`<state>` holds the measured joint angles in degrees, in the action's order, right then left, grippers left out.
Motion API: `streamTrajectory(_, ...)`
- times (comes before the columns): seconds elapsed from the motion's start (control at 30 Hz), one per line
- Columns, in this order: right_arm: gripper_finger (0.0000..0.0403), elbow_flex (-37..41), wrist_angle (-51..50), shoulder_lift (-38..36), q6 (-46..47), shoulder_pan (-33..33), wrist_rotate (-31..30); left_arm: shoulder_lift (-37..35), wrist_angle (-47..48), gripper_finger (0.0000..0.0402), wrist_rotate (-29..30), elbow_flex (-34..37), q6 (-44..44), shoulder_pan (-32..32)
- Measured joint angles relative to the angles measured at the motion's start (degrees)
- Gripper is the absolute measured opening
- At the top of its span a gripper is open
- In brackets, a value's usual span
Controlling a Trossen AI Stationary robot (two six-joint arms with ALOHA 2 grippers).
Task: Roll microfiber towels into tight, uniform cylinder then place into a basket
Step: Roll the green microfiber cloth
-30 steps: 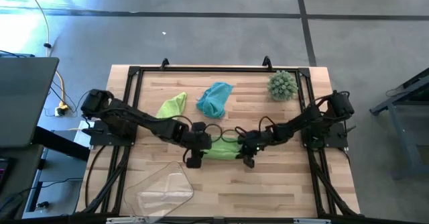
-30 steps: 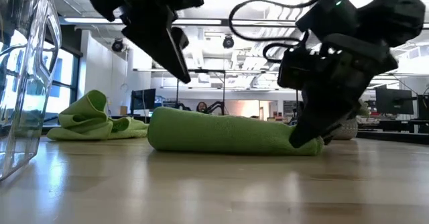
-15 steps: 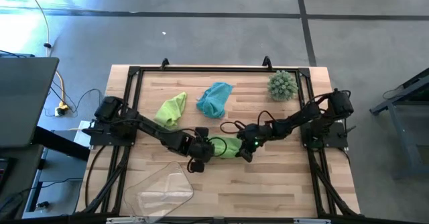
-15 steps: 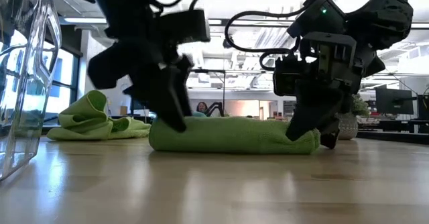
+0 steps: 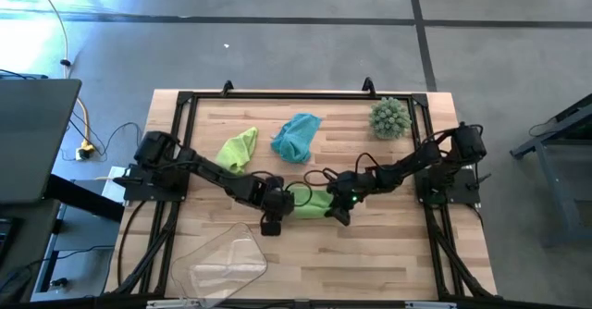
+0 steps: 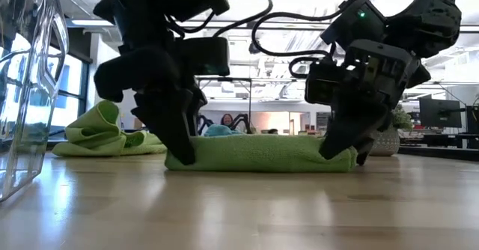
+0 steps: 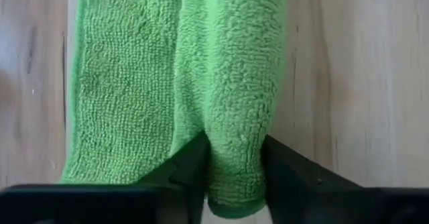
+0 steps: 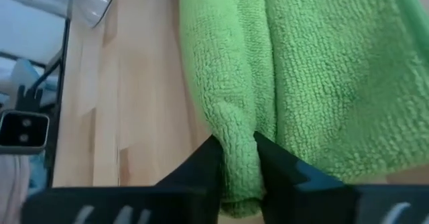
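Observation:
A lime green towel [image 5: 310, 201], rolled long and low, lies on the wooden table [image 5: 388, 253] between my two grippers; in the low view [image 6: 262, 153] it rests flat along its length. My left gripper [image 5: 274, 209] is shut on its left end, and my right gripper [image 5: 339, 209] is shut on its right end. A second lime green towel [image 5: 238, 149] and a teal blue towel [image 5: 296, 135] lie crumpled farther back. The clear basket [image 5: 227, 258] stands at the near left. My left gripper pinches a thick rolled fold at the towel's left end [image 7: 234, 163] between its two fingers [image 7: 191, 174]. The fingers come from above, pointing down, with the roll running away between them. That end rests on the table [image 6: 179, 159]. My right gripper pinches a narrow rolled fold at the towel's right end [image 8: 236, 147] between its two fingers [image 8: 204, 163]. The fingers come slanting down from above and the right. The towel's flatter part spreads beside the fold, and this end rests on the table [image 6: 344, 160].
A spiky grey-green ball [image 5: 389, 117] sits at the far right. The basket's clear wall [image 6: 26, 93] rises at the left of the low view. Bare wood lies in front of the towel toward the near edge.
My left gripper has come down from above the towel's left end onto it and now has that end between its fingers. My right gripper has stayed at the right end. The towel has stayed on the table and looks a little flatter than before.

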<state>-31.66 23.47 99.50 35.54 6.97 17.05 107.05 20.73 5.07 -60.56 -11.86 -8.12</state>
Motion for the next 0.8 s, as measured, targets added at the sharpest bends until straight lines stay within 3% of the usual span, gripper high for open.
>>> streamTrajectory(0.17,0.0113,0.17,-3.30,-4.10,-4.64,-1.88,2.88,-0.03,-0.12,0.0034,-2.41,0.09,0.30,0.99)
streamTrajectory(0.3,0.0118,0.17,-11.09,-11.62,-9.10,-3.22,2.05,-0.05,0.00,0.0008,-3.60,0.11,0.89,1.70)
streamTrajectory(0.4,0.0118,0.17,-17.53,-17.84,-15.95,-1.80,-4.18,-0.05,-0.08,0.0010,-5.07,0.14,0.89,2.45)
streamTrajectory(0.53,0.0119,0.11,-17.99,-23.02,-27.38,5.76,-15.59,-0.03,-0.58,0.0019,-5.30,0.20,0.90,3.12)
streamTrajectory(0.67,0.0119,0.06,-15.29,-22.40,-37.59,13.81,-27.03,0.00,-0.81,0.0019,-5.58,0.22,0.90,3.72)
streamTrajectory(0.8,0.0125,0.00,-11.84,-19.07,-36.81,17.13,-32.31,0.08,-1.31,0.0020,-5.45,0.24,0.89,4.41)
